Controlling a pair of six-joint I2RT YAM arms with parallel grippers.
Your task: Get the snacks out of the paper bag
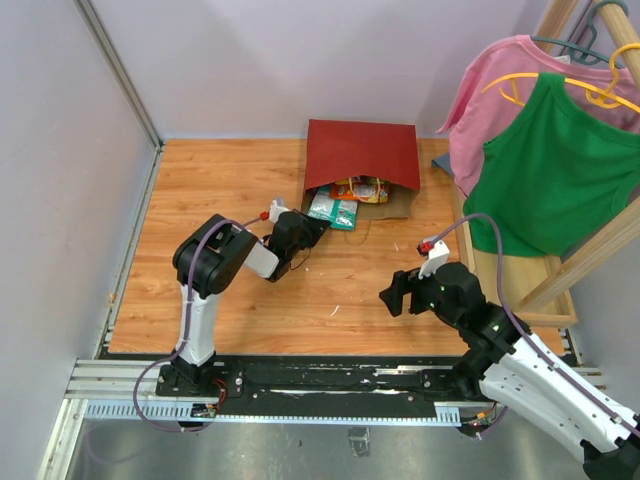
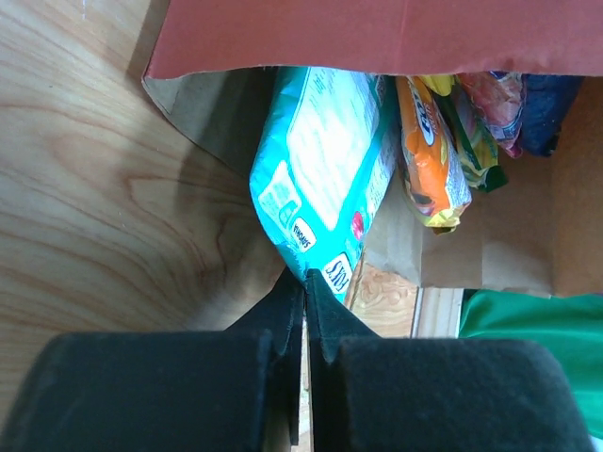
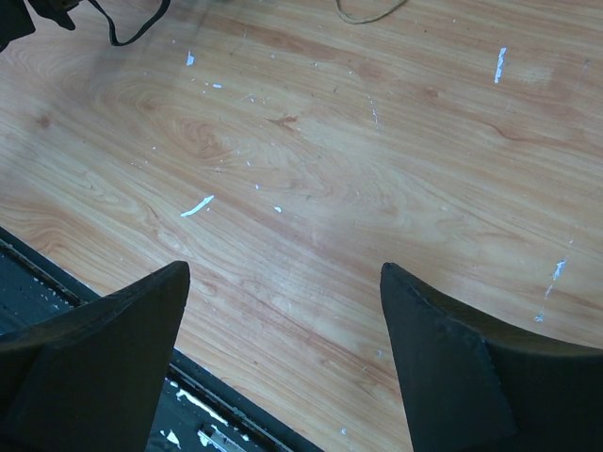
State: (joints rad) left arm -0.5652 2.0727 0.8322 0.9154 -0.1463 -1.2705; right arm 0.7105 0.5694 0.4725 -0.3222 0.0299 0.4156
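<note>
L pincer (image 2: 303, 282) clamped on teal packet (image 2: 320, 151) corner at paper bag (image 2: 377, 33) mouth; R pincer (image 3: 283, 311) wide open.

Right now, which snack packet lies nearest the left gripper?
The teal packet: its corner touches the left gripper, while the orange packet lies deeper in the paper bag.

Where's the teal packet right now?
The teal packet lies at the mouth of the paper bag in the top view, left of the orange packet; the left gripper is closed on its near corner.
</note>
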